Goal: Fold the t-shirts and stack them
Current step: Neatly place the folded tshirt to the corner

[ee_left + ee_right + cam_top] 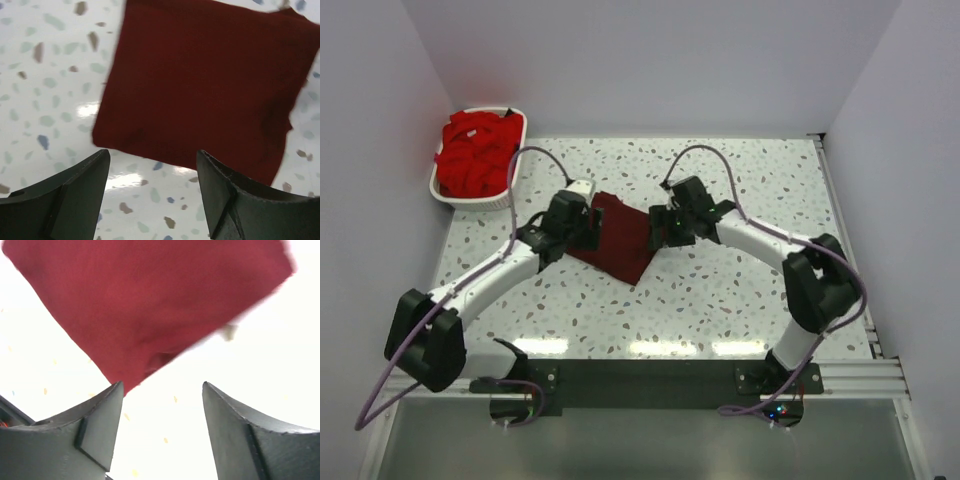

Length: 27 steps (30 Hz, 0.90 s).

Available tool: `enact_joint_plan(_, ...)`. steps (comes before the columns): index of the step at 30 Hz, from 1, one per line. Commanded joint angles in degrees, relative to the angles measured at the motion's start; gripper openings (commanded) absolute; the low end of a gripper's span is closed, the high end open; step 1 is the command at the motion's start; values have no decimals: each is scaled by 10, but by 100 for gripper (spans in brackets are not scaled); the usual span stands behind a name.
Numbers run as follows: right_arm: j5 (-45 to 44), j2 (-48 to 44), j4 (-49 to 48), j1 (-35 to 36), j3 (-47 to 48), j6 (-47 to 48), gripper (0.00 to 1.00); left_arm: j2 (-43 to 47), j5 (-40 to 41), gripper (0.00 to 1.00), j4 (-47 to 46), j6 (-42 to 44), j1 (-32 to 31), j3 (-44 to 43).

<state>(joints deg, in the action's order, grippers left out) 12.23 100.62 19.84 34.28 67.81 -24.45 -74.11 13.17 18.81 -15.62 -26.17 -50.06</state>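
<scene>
The maroon shirt [620, 240] is a plain dark maroon, though it reads as a brighter red in the right wrist view. The red shirts [475, 150] are bright red and sit in a white basket [470, 203]. The bench [740, 290] is glossy white, speckled with grey, brown and blue-green flecks. The left pincer [150, 165] and right pincer [162, 395] are black. The arms [500, 275] are white with black joints, the cables [535, 155] pale purple, and the walls [650, 60] a plain pale lavender-grey.
</scene>
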Motion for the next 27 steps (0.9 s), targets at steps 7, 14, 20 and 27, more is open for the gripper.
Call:
enact_joint_plan(7, -174, -221, 127, -145, -112, -10, 86, -175, 139, 64, 47, 50, -221, -158)
enact_joint_plan(14, -198, -305, 145, -179, -169, 0, 89, -328, 205, 56, 57, 71, -293, -259)
enact_joint_plan(20, -185, -322, 133, -188, -196, 11, 89, -398, 194, 50, 40, 67, -296, -290)
enact_joint_plan(27, -157, -318, 110, -191, -212, 12, 89, -444, 182, 30, 52, 39, -297, -301)
